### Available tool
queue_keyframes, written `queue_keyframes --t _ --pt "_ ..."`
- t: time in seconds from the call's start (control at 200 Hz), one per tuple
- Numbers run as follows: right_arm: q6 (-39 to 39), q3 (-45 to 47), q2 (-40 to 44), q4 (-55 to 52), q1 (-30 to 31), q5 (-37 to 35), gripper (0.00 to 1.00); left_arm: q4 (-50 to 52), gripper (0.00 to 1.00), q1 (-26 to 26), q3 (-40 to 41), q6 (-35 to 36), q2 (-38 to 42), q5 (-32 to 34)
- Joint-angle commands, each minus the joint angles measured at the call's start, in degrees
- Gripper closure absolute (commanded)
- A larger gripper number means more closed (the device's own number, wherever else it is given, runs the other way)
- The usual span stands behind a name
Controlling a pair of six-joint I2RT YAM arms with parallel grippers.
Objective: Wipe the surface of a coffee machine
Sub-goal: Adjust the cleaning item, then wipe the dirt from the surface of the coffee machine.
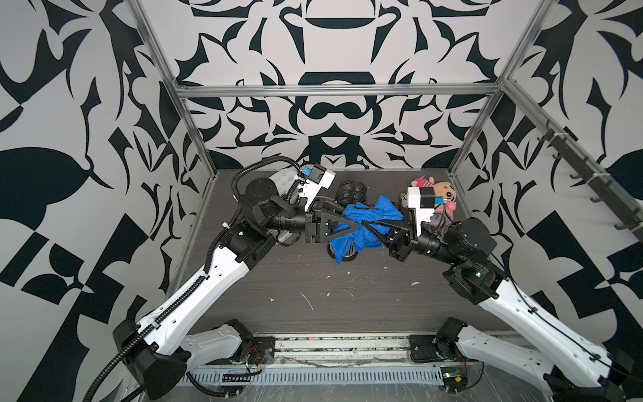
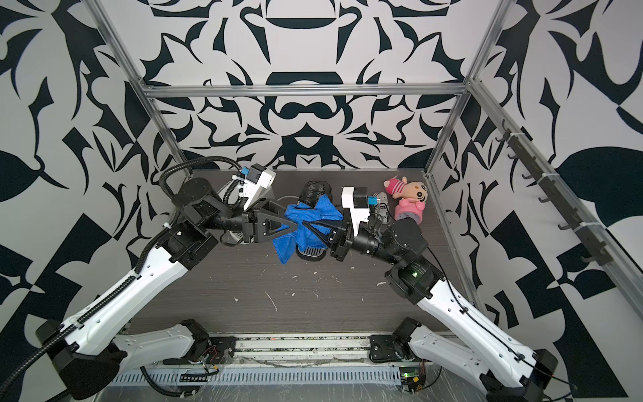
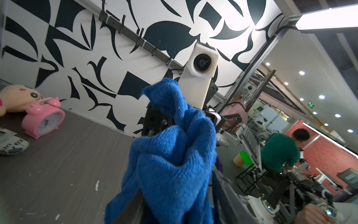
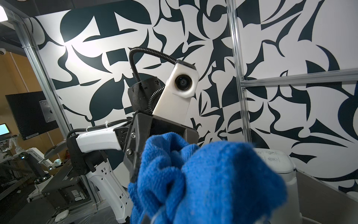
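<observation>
Bunched blue cloth [image 3: 174, 155] fills the foreground of both wrist views, one rag and no more, hanging in folds between the two grippers. In both top views the pair meet tip to tip over the middle of the table [image 1: 348, 306]: the left gripper [image 1: 358, 222] reaches in from one side and the right gripper [image 1: 374, 224] from the other, their dark fingers crossing the cloth. The right jaws are clenched on the rag. The left fingers straddle it, but whether they pinch it or stand loose I cannot tell. One black coffee machine [image 2: 313, 195] stands directly under the cloth near the back of the table, its button panel showing behind the rag and its drip grille in front. Whether cloth and machine touch is unclear. Off to the right at the back sit one pink alarm clock [image 2: 410, 212], one plush doll [image 2: 415, 190] lying just behind it, and one lettered shoe [image 2: 381, 205] beside them. One white lidded appliance [image 4: 275, 163] stands in the back left corner, and white flecks dot the dark wood-grain surface.
</observation>
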State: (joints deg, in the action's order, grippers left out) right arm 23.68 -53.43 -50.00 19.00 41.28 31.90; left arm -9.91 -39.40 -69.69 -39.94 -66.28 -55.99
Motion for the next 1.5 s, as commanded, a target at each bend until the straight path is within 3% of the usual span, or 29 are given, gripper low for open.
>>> queue_keyframes --t 0.0,0.115,0.24,0.285,0.39,0.44,0.47,0.52,0.7,0.82,0.925,0.995,1.095,1.3,1.495 --pt "0.82 -0.89 -1.22 2.62 -0.22 -0.96 1.00 -2.66 0.63 -0.15 0.92 -1.41 0.24 -1.77" --pt "2.16 -0.76 -2.68 4.51 -0.15 -0.78 1.00 -6.10 0.71 -0.15 1.35 -3.39 0.27 -0.45" --pt "4.10 0.00 -3.70 7.26 -0.17 -0.85 1.00 -10.33 1.00 -0.15 2.32 -5.33 0.34 -0.40" --pt "4.65 0.34 -3.70 7.49 -0.15 -1.83 0.99 -10.56 1.00 -0.15 2.67 -5.10 0.69 0.38" --pt "5.23 0.65 -3.20 5.36 -0.14 -6.10 0.69 -10.49 1.00 0.01 4.25 -3.77 3.13 6.47" --pt "5.76 0.78 -2.68 3.28 -0.16 -10.07 0.48 -7.73 1.00 0.81 4.52 -1.99 4.90 12.13" --pt "6.12 0.87 -2.56 1.97 -0.14 -12.54 0.24 -5.09 1.00 1.86 4.33 -1.12 6.03 15.85" --pt "6.40 0.46 -2.64 0.41 -0.16 -15.55 0.09 -1.24 1.00 5.12 3.63 -0.75 7.63 20.73" --pt "6.84 -6.98 -9.13 -7.26 -0.06 -21.89 0.08 19.32 1.00 26.39 -3.32 -4.66 6.93 28.59" --pt "7.43 -13.10 -15.95 -11.55 0.03 -24.55 0.08 29.15 1.00 39.02 -8.14 -1.52 -0.21 21.41" --pt "8.78 -17.73 -22.14 -12.24 0.37 -22.61 0.12 29.79 1.00 45.80 -10.57 -1.80 -9.13 14.70" --pt "10.20 -21.19 -26.65 -13.53 0.56 -20.96 0.16 32.13 1.00 46.34 -14.41 0.89 -14.90 11.31" --pt "11.29 -25.56 -32.22 -16.70 0.81 -18.52 0.23 35.57 1.00 45.39 -19.46 4.56 -19.99 11.27" --pt "15.98 -22.06 -35.34 -13.64 0.81 -17.66 0.24 43.96 1.00 40.10 -27.29 11.32 -28.06 18.59" --pt "17.74 -16.37 -31.71 -13.10 0.82 -19.35 0.27 49.93 1.00 35.39 -33.30 14.48 -35.67 24.60"
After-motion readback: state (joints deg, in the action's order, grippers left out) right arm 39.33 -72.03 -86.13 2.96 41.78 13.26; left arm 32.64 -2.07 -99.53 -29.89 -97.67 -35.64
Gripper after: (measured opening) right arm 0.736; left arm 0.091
